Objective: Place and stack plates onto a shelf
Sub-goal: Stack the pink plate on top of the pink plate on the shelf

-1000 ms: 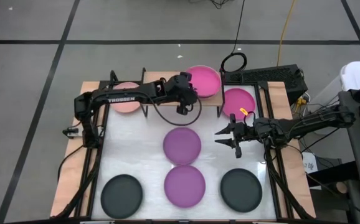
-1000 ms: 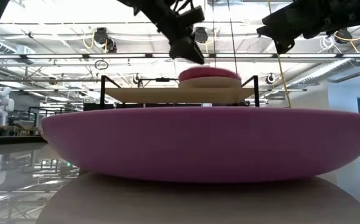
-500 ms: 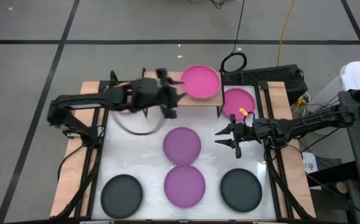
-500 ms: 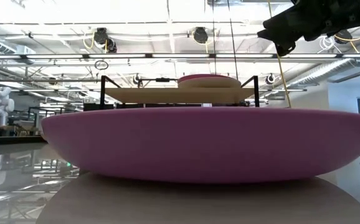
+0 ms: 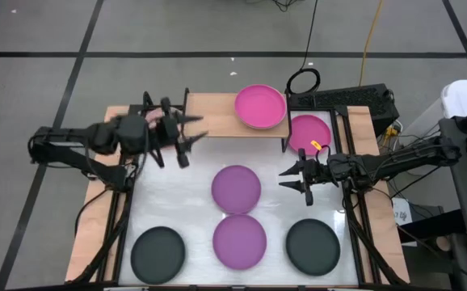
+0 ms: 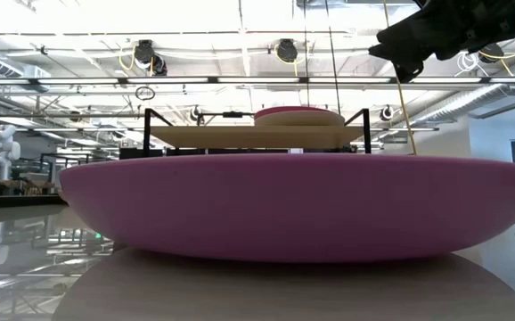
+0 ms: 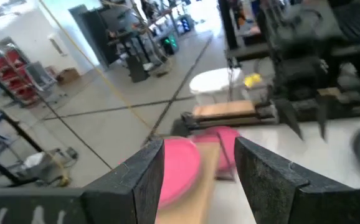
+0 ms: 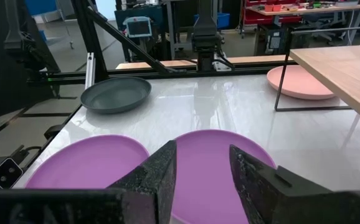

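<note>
A: White-topped table (image 5: 177,198), viewed from above; contents to be listed left to right.

B: Item 1: left gripper (image 5: 187,137), fingers apart, nothing held, arm raised high near the left end of the shelf (image 5: 217,113). Item 2: salmon pink plate (image 8: 299,81), seen from the right wrist on the table beside the shelf's left end; in the overhead view it is mostly hidden by the left arm.

A: And the front row?

B: Item 3: black plate (image 5: 157,251), front left. Items 4 and 5: 2 purple plates, one at mid-table (image 5: 236,187), one in front of it (image 5: 239,240), lying just beside each other. Item 6: magenta plate (image 5: 260,106), stacked on a beige plate (image 6: 298,118) on the shelf's right end. Item 7: second magenta plate (image 5: 308,132), on the table right of the shelf. Item 8: right gripper (image 5: 292,179), fingers apart, nothing held, arm stretched in level from the right edge, just right of the mid-table purple plate. Item 9: black plate (image 5: 313,246), front right.

A: Step in hand?

B: Judged to be the next pick. A rim is best taken squarely at its near edge, lifted level, and the shelf legs cleared before lowering.
</note>
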Robot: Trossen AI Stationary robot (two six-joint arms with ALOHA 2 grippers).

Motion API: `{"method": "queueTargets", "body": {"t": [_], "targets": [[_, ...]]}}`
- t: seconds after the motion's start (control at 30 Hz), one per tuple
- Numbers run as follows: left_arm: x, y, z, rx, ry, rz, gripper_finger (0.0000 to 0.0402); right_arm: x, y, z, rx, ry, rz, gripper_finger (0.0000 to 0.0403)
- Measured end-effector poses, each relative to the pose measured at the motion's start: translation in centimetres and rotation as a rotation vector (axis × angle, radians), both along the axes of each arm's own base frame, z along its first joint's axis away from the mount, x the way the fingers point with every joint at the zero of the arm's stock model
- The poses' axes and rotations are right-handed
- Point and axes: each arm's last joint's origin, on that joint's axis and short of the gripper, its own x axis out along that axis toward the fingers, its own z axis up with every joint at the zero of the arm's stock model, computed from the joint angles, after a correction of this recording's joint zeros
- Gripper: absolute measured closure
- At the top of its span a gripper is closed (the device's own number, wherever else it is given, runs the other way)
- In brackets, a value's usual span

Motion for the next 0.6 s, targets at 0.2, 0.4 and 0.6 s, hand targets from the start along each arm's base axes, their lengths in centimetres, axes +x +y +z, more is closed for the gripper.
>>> {"method": "queueTargets", "body": {"t": [0.2,0.4,0.6], "targets": [[-1.3,-0.9,-6.1,-0.096,-0.088,-0.036,0.0202,0.0,0.0,0.0,-0.003,0.001,0.001,0.0271],[-1.6,-2.1,-12.9,-0.209,-0.236,-0.089,0.0202,0.0,0.0,0.0,-0.003,0.001,0.0,0.0271],[-2.1,-2.0,-17.8,-0.22,-0.384,-0.103,0.0202,-0.1,0.0,-0.3,-0.006,0.036,0.0,0.0271]]}}
